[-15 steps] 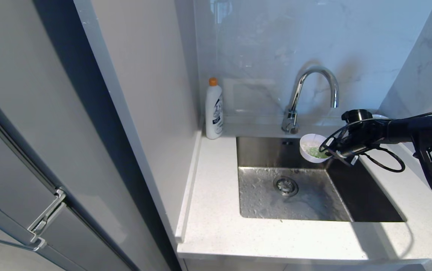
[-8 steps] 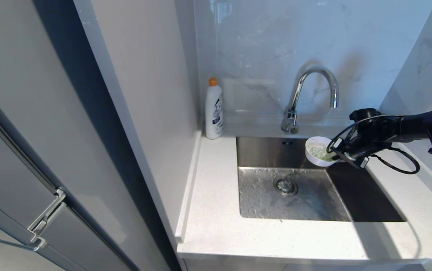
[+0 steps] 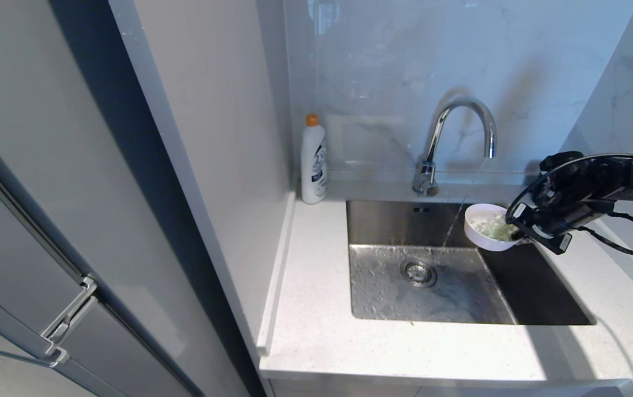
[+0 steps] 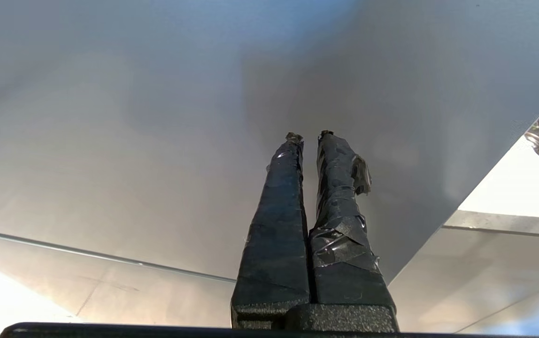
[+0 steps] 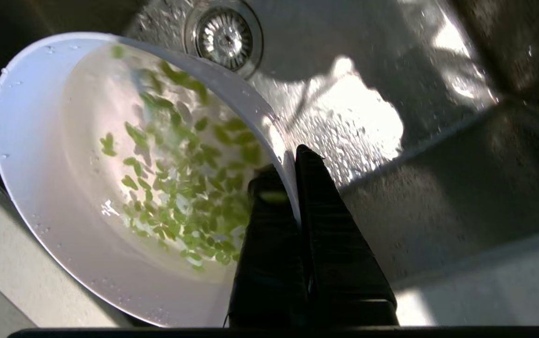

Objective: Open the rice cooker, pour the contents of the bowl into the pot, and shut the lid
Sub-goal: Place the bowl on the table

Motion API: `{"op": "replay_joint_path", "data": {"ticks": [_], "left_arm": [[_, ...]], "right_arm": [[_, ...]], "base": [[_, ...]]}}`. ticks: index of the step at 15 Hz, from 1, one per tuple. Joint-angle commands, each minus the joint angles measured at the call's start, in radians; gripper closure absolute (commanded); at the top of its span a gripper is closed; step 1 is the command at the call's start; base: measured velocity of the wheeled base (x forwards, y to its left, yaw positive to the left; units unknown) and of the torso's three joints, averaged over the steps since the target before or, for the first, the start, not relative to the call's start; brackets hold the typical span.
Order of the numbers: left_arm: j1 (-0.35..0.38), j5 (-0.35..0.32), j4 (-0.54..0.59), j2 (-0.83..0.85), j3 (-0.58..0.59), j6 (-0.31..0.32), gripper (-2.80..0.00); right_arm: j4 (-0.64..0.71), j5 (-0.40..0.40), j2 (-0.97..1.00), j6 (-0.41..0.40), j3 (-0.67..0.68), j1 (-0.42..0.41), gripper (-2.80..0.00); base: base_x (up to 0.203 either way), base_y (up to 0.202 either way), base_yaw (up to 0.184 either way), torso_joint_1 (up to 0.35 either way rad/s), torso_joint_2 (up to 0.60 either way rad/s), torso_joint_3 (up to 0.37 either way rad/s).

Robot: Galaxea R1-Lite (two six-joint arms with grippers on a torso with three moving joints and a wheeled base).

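The bowl (image 3: 486, 234) of green bits (image 5: 180, 188) hangs above the sink (image 3: 531, 286), right of its drain (image 3: 418, 272), its rim pinched by the right gripper (image 3: 515, 234). No cooker in sight; opening, pouring and closing apparently remain. The left gripper (image 4: 308, 137) rests clenched, empty.

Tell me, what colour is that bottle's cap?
Orange, on the white bottle; clearest in the head view.

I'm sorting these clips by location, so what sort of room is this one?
Most likely a home kitchen: a steel sink set into a white speckled counter, a curved chrome faucet against a marble-look backsplash, and a white bottle with an orange cap, probably dish soap, beside it.
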Motion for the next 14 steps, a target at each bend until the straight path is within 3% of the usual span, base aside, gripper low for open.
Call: {"op": "replay_joint_path", "data": {"ticks": [1,5,14], "left_arm": [[0.000,0.000,0.000,0.001,0.000,-0.001,0.00],[0.000,0.000,0.000,0.001,0.000,-0.001,0.00],[0.000,0.000,0.000,0.001,0.000,-0.001,0.00]], "right_arm": [[0.004,0.018,-0.085,-0.004,0.094,-0.018,0.00],[0.004,0.078,-0.208,-0.048,0.253,-0.067,0.00],[-0.007,0.119,-0.383,-0.283,0.541,-0.356,0.00]], "base": [[0.000,0.000,0.000,0.000,0.00,0.000],[0.000,0.000,0.000,0.000,0.00,0.000],[0.000,0.000,0.000,0.000,0.00,0.000]]}}
